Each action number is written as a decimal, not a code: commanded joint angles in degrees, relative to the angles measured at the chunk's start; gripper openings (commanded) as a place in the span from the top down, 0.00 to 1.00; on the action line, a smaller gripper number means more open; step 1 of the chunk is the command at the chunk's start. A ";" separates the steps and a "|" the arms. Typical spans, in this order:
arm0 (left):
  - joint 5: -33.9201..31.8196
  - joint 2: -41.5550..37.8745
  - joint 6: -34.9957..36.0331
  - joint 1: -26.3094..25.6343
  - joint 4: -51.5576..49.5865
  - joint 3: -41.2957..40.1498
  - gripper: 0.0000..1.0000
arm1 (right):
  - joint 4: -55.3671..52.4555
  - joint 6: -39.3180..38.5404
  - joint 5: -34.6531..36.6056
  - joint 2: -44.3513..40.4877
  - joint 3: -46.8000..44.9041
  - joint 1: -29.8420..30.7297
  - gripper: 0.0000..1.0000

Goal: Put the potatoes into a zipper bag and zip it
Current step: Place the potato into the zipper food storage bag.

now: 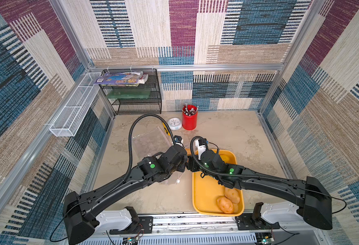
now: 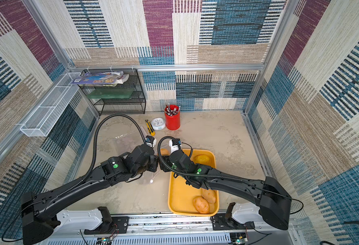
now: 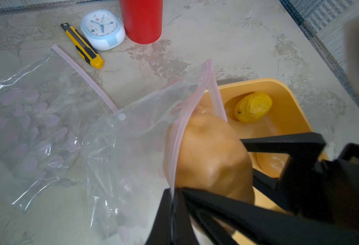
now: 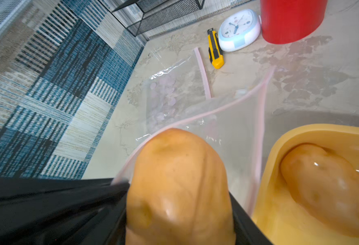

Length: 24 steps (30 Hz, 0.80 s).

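Observation:
My left gripper (image 3: 172, 191) is shut on the pink zip rim of a clear zipper bag (image 3: 131, 137) and holds its mouth up beside the yellow tray (image 3: 280, 84). My right gripper (image 4: 178, 201) is shut on a tan potato (image 4: 178, 174), whose tip sits at the bag's mouth (image 4: 238, 127). In the left wrist view this potato (image 3: 212, 152) lies against the rim. A rounder yellow potato (image 3: 252, 107) and a tan one (image 4: 327, 191) lie in the tray's far end. Two tan potatoes (image 1: 231, 194) (image 1: 224, 204) lie at its near end. In both top views the wrists hide the jaws.
A second clear bag (image 3: 25, 127) lies flat on the table left of the held one. Behind it are a yellow utility knife (image 3: 83, 45), a white clock (image 3: 103, 29) and a red cup of pens (image 1: 189, 117). A black mesh shelf (image 1: 136, 93) and a white wire basket (image 1: 74, 108) stand far left.

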 commanded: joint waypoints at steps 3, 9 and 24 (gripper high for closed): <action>2.65 -0.38 -1.26 -0.08 4.79 -0.17 1.00 | 1.26 1.90 -0.01 3.63 1.81 -0.44 0.76; -0.27 -1.00 -2.10 -0.02 3.60 -0.66 1.00 | 1.47 2.97 0.41 7.20 1.57 -0.55 0.75; -4.34 -3.61 -3.47 0.14 1.81 -1.47 1.00 | -1.89 2.62 6.14 12.24 2.18 0.03 0.49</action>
